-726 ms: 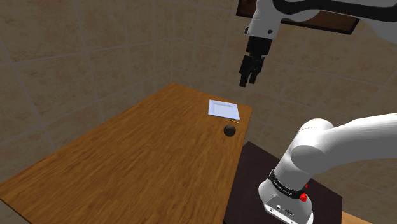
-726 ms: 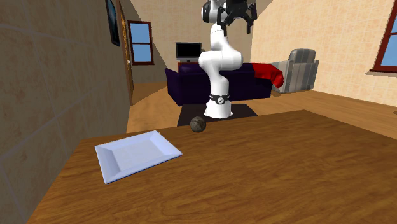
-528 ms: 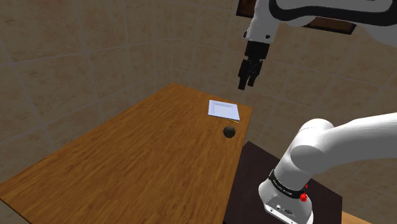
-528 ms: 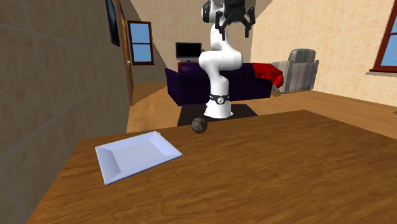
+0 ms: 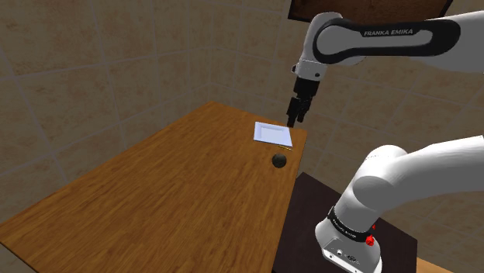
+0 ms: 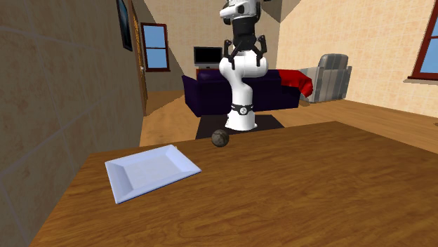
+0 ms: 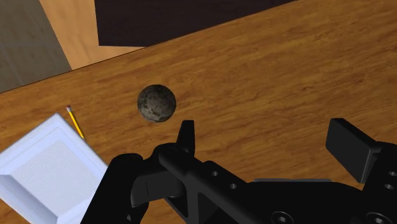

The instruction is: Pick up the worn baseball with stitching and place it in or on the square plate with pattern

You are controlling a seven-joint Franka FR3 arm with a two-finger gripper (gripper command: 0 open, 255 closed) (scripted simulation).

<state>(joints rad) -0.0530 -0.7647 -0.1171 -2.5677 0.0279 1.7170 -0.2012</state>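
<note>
A living room in a home: the second exterior view has a dark sofa (image 6: 200,95) mid-frame, a television (image 6: 208,55) behind it, a grey armchair (image 6: 330,77) at right.

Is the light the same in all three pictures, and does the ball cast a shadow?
Shoulder view: dim, the ball looks almost black. Second exterior view: brighter, the plate pale bluish-white, without glare. Wrist view: even light, the ball's mottled grey shows, with no clear shadow beside it.
</note>
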